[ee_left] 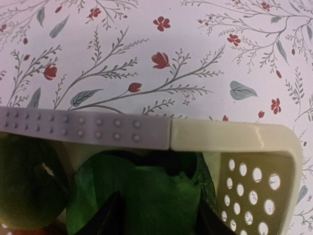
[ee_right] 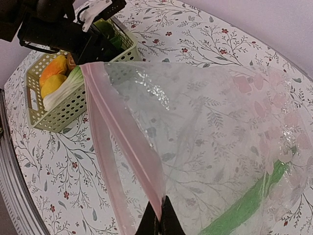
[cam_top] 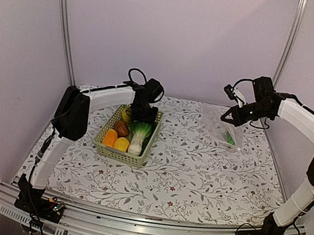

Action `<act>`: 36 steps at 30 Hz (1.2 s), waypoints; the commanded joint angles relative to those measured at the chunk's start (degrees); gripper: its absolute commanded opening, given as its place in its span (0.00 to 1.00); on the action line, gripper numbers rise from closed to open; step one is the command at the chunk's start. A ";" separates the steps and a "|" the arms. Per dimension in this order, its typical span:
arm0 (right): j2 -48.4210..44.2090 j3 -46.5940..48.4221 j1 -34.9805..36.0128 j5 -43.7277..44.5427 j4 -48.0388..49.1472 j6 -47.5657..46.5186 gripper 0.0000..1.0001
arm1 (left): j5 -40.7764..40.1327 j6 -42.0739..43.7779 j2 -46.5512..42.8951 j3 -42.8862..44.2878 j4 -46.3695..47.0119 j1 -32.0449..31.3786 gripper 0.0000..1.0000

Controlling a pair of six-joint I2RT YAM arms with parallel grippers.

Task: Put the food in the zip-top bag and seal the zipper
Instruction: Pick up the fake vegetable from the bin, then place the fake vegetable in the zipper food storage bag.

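Observation:
The pale green basket holds the food: an orange piece, a yellow piece, a brown piece and a bok choy. My left gripper is down in the basket's far end. It is open, with its fingers on either side of the bok choy's green leaves. My right gripper is shut on the pink zipper. It holds the mouth of the clear zip-top bag up off the table. A green cucumber lies inside the bag.
The basket rim with a grey dotted strip crosses the left wrist view. The flowered tablecloth covers the table. Walls and metal posts stand close behind. The bag is at the back right.

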 commanded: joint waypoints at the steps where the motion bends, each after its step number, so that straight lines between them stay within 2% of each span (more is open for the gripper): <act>1: -2.02 -0.59 0.48 -1.24 0.26 -0.46 0.00 | 0.58 0.24 -2.67 -0.55 -0.64 0.95 0.36; 8: -1.83 0.02 0.48 -1.57 0.17 -0.20 0.00 | -0.13 -0.18 -12.24 -7.01 3.74 0.82 0.11; 12: -1.84 0.42 0.47 -1.42 0.04 0.18 0.00 | -1.03 0.48 -18.72 -11.57 8.55 0.11 0.00; 16: -1.91 1.08 0.44 -1.25 -0.51 0.40 0.00 | -3.76 3.20 -25.41 -15.49 14.15 -1.90 0.00; 26: -1.55 5.87 0.46 -1.82 -4.92 0.43 0.00 | -12.17 16.46 -41.25 -29.55 40.66 -12.17 0.00; 30: -2.14 6.82 0.65 -2.84 -6.46 0.14 0.00 | -9.34 20.26 -43.62 -30.40 45.34 -15.97 0.00; 36: -3.57 6.52 2.10 -2.80 -7.51 -0.11 0.00 | -7.84 29.05 -46.47 -35.12 60.44 -22.29 0.00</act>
